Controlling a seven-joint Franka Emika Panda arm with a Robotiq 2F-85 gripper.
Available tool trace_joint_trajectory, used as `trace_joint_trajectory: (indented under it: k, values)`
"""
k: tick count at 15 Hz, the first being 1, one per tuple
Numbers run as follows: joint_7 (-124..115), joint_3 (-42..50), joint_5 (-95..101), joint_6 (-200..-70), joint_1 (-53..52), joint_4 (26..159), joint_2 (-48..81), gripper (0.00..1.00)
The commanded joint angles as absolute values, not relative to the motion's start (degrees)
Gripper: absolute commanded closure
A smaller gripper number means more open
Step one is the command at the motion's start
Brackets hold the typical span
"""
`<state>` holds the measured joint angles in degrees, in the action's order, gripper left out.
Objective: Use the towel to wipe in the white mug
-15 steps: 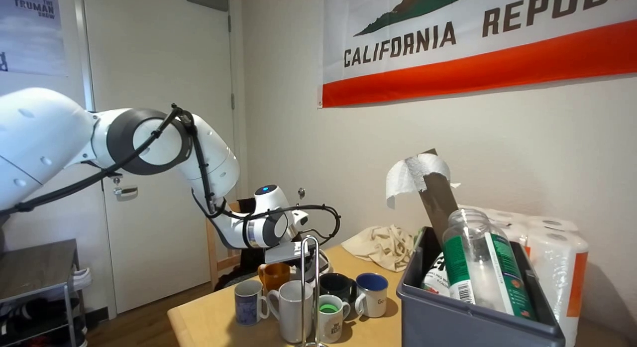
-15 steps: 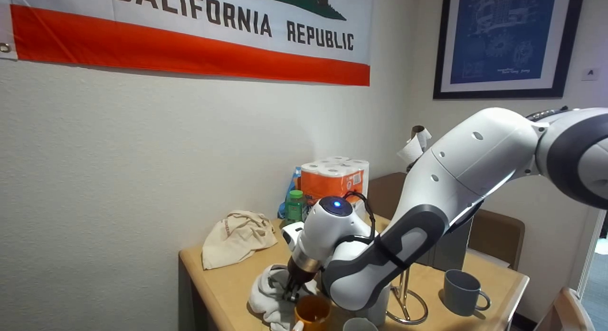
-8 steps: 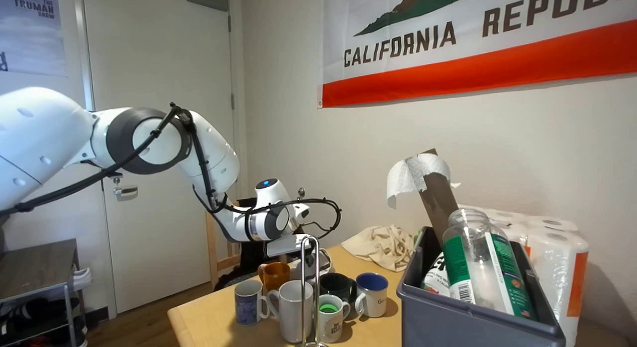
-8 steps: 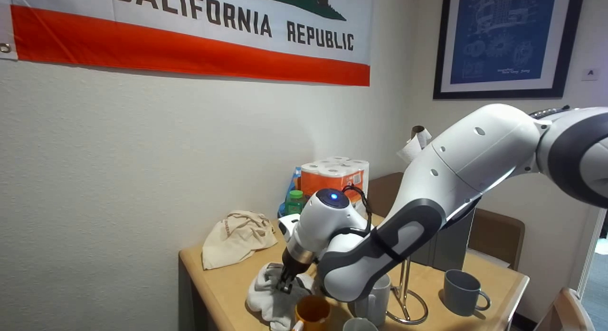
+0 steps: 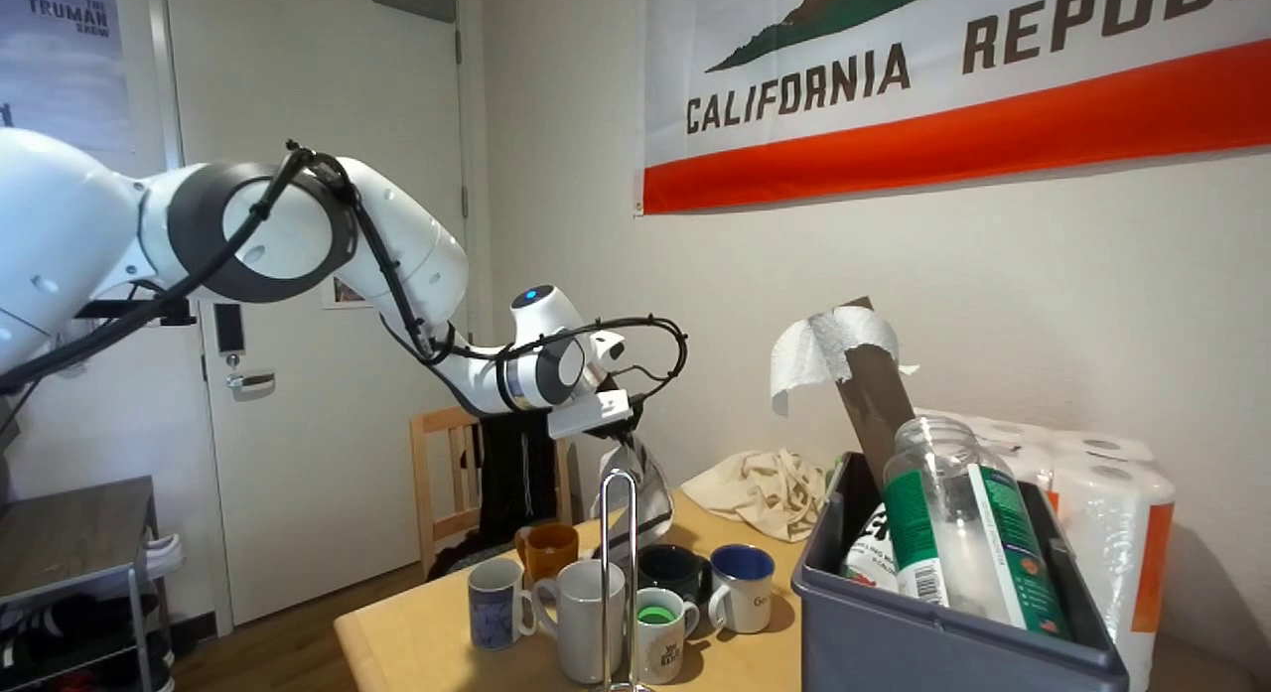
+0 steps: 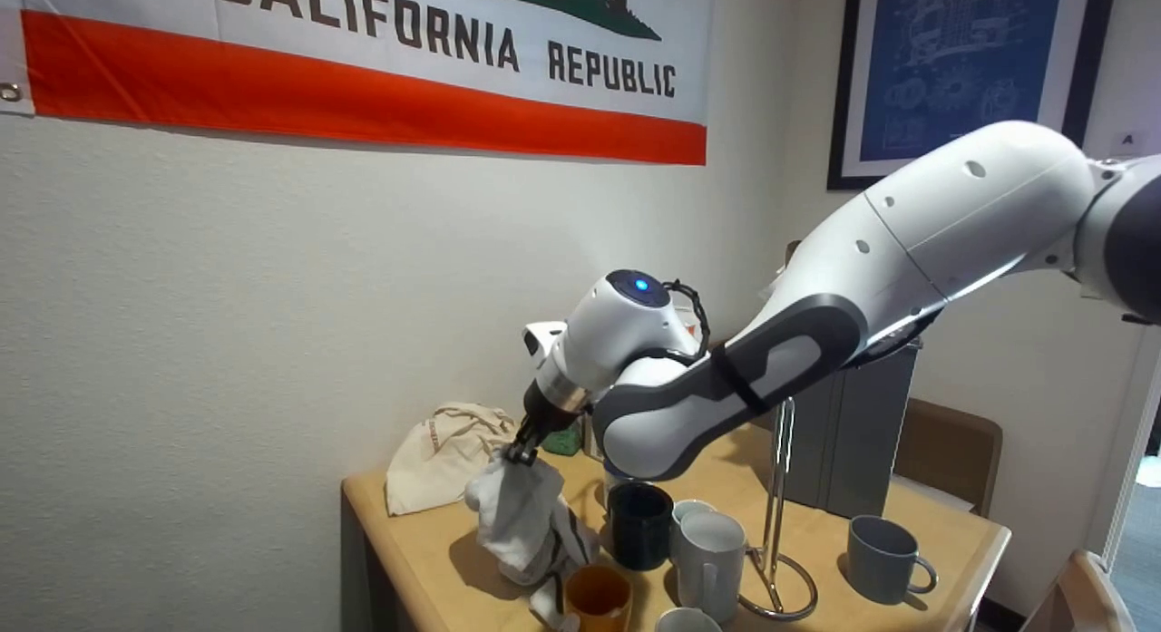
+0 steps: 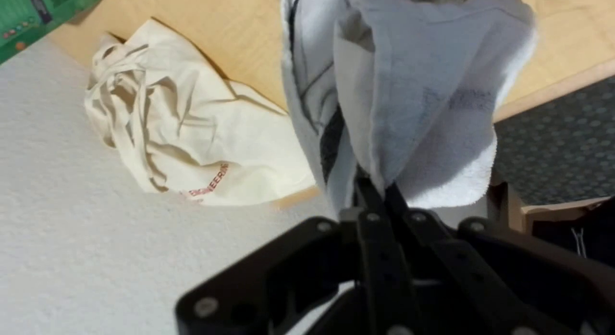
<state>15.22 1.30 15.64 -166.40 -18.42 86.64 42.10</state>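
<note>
"Below the gripper (image 6: 521, 454), what do we have?"

"The towel (image 6: 519, 514), hanging. In the wrist view we see the fingertips (image 7: 368, 200) drawn together on a fold of it, so we have it pinched by one edge."

"And the white mug (image 6: 712, 564)?"

"Lower than the gripper, back toward the side the arm (image 6: 907, 224) reaches in from, and well apart from the fingertips. We take the tall plain one as our target; a pale mug with a printed front (image 5: 657, 657) is near it, so that is a judgement."

"What flanks the way?"

"From the gripper toward the white mug, the black mug (image 6: 640, 528) stands on one hand and the orange mug (image 6: 598, 600) on the other, just beside the towel's trailing end. Whether those two touch, we cannot tell. The metal stand (image 6: 778, 491) rises just past our mug."

"So the move turns on the towel's line?"

"Yes. Its length runs down from the gripper, bent lower down, while the mug is upright, mouth up. We judge we need height, then a shift back until the hanging end is above that mouth, then a descent."

"The risk?"

"Loose folds could drag a neighbour or bunch on the rim. With one arm, nothing steadies the mug."
</note>
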Motion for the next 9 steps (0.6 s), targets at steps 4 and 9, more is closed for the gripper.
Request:
trace_joint_trajectory:
  k: [4, 9]
  values:
    - [5.43, 10.62, 26.1, -158.21, -22.56, 91.57, 29.43, 0.99]
    - [4.25, 7.21, 31.02, -144.9, -20.26, 96.05, 21.66, 0.99]
